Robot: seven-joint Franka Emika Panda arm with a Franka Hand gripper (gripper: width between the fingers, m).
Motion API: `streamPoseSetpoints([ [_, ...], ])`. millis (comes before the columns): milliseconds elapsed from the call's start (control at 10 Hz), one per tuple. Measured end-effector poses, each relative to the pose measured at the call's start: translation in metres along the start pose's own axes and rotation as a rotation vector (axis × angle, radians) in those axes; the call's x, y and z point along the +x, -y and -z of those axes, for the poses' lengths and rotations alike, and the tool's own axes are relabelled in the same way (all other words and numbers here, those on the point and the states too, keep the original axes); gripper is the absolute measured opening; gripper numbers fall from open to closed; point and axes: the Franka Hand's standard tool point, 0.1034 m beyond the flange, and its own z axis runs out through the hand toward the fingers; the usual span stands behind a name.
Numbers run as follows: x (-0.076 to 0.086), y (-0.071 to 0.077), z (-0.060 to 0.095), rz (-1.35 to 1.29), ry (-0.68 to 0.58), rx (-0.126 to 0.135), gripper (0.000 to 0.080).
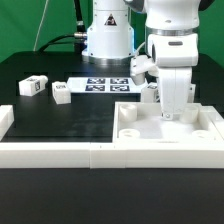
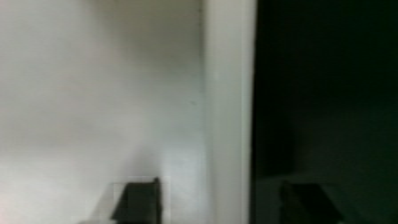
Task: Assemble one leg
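Two small white legs with square tags lie on the black table at the exterior view's left, one [image 1: 33, 86] beside the other [image 1: 61, 92]. Two more tagged pieces [image 1: 140, 66] show partly behind the arm. The large flat white panel [image 1: 135, 128] with raised rim and corner holes lies at the right. My gripper [image 1: 168, 114] is down at the panel's far rim. In the wrist view my gripper [image 2: 221, 186] is open, with one dark finger [image 2: 139, 202] over the white panel [image 2: 89, 100] and the other over the black table. It holds nothing.
The marker board [image 1: 105, 85] lies flat at the back middle, in front of the robot base [image 1: 107, 35]. A low white wall [image 1: 60, 152] runs across the black table and turns up the left side [image 1: 5, 122].
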Motion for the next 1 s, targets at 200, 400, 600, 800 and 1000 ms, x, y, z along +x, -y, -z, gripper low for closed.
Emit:
streamPoseSetpoints([
  [200,0.000,0.000,0.000,0.000,0.000,-0.001,0.0538],
  [400,0.000,-0.001,0.000,-0.001,-0.001,-0.002,0.0631],
  [600,0.000,-0.001,0.000,-0.001,-0.001,-0.003,0.0645],
  [800,0.000,-0.001,0.001,-0.004,-0.001,-0.004,0.0649],
  [1000,0.006,0.011,0.020,-0.114,0.008,-0.014,0.0649],
])
